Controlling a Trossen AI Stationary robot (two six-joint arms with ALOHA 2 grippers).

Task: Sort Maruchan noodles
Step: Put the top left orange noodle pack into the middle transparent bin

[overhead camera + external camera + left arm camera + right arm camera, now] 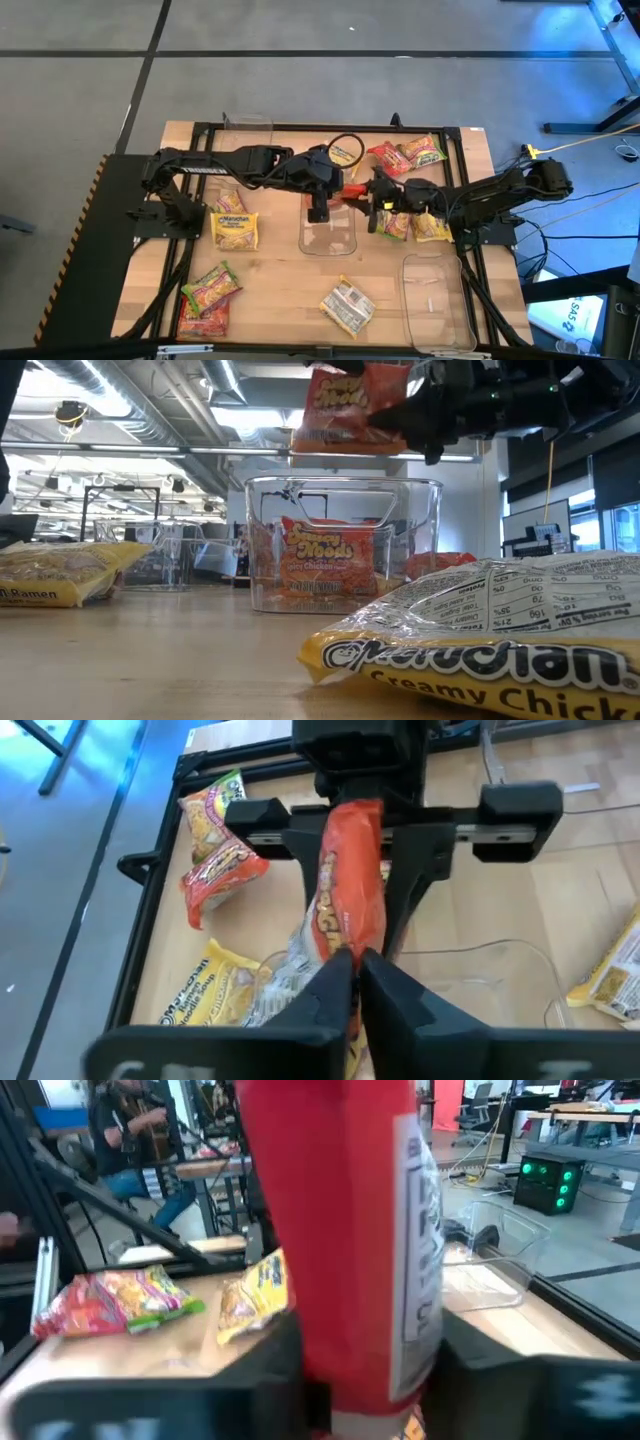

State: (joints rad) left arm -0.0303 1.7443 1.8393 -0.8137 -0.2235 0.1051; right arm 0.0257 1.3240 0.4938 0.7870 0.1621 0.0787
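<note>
While aloft, red packet (345, 405) over tray (345, 540).

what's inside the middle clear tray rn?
Low view shows one red packet standing inside the middle tray. From above, both grippers and the held red packet cover part of it, so more may be hidden.

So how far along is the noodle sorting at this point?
Early. Done: one sorted packet stands in the middle tray. In hand: a held red packet hangs above that tray, pinched by the left claw and the right claw together. Left: a yellow packet, a green packet and others lie loose on the table, and the right-hand tray looks empty.
</note>
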